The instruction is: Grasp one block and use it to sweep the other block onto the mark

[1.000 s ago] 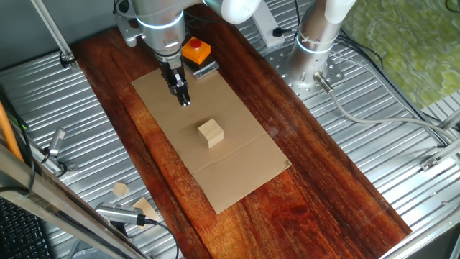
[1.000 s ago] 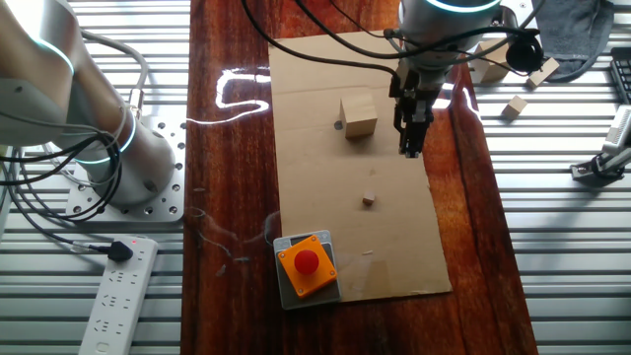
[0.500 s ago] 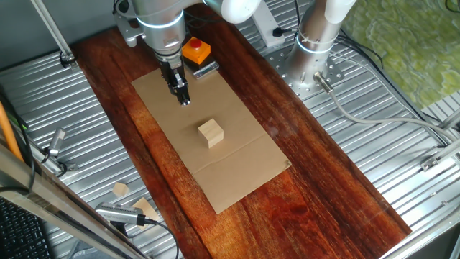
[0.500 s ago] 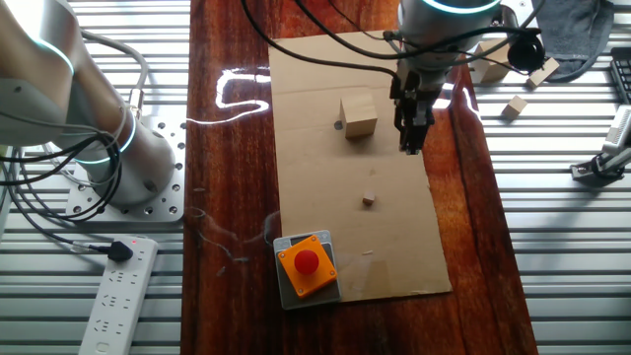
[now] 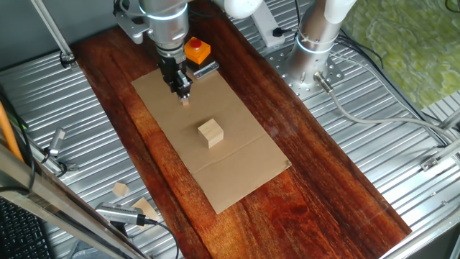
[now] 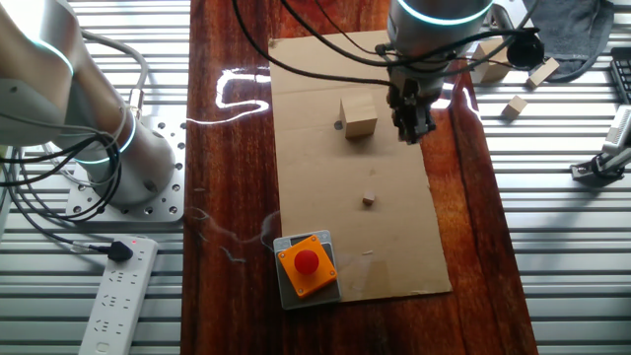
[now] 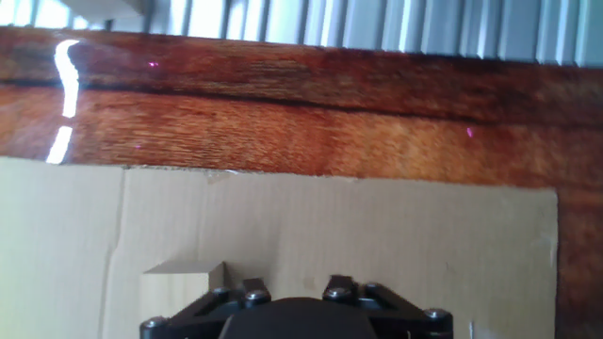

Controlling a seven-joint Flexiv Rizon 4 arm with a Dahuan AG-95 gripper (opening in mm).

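The tiny wooden block (image 5: pixel 185 101) (image 6: pixel 368 199) lies free on the cardboard sheet (image 5: pixel 237 169) (image 6: pixel 306 79), between the bigger cube and the orange button box. The bigger pale wooden cube (image 5: pixel 210 133) (image 6: pixel 359 115) stands near the sheet's middle; its corner shows low left in the hand view (image 7: pixel 184 275). A small dark mark (image 6: pixel 338 124) sits on the cardboard just beside the cube. My gripper (image 5: pixel 183 89) (image 6: pixel 414 132) hangs above the sheet, beside the cube and apart from both blocks. Its fingers are half open and hold nothing.
An orange box with a red button (image 5: pixel 195 50) (image 6: pixel 307 262) stands at one end of the cardboard. Wooden scraps (image 5: pixel 121 189) (image 6: pixel 514 106) lie on the metal table beside the dark wood board (image 5: pixel 323 208). A second arm's base (image 6: pixel 118 148) and a power strip (image 6: pixel 116 296) stand nearby.
My gripper has turned a little in place, uncovering the tiny block in one fixed view. Neither block has moved.
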